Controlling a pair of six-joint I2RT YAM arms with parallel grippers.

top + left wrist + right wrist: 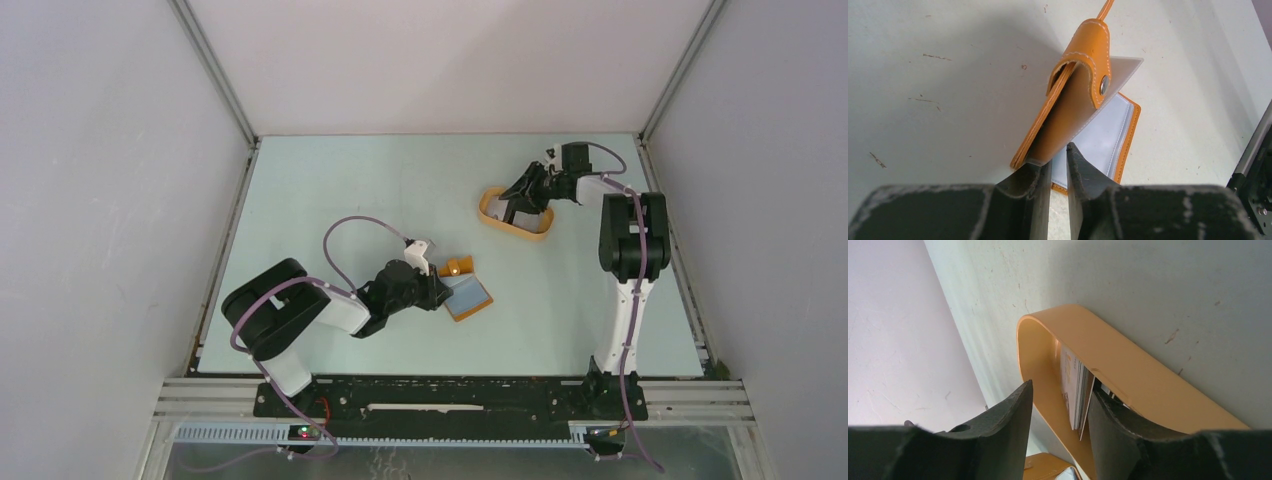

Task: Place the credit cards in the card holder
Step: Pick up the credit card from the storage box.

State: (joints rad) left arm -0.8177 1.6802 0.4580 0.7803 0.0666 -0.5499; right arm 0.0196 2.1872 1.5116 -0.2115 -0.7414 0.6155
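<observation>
The orange-brown card holder lies open on the table, its bluish clear sleeve facing up. One cover with the tab and snap button stands raised, its lower corner resting on the tip of my left finger. My left gripper has only a narrow gap between its fingers, with nothing in that gap. Several credit cards stand on edge inside the oval orange tray. My right gripper reaches into the tray, open, with the cards between its fingers and close to the right one.
The tray sits at the back right of the table, the right gripper over it. The left gripper lies low just left of the card holder. Grey walls enclose the table on three sides.
</observation>
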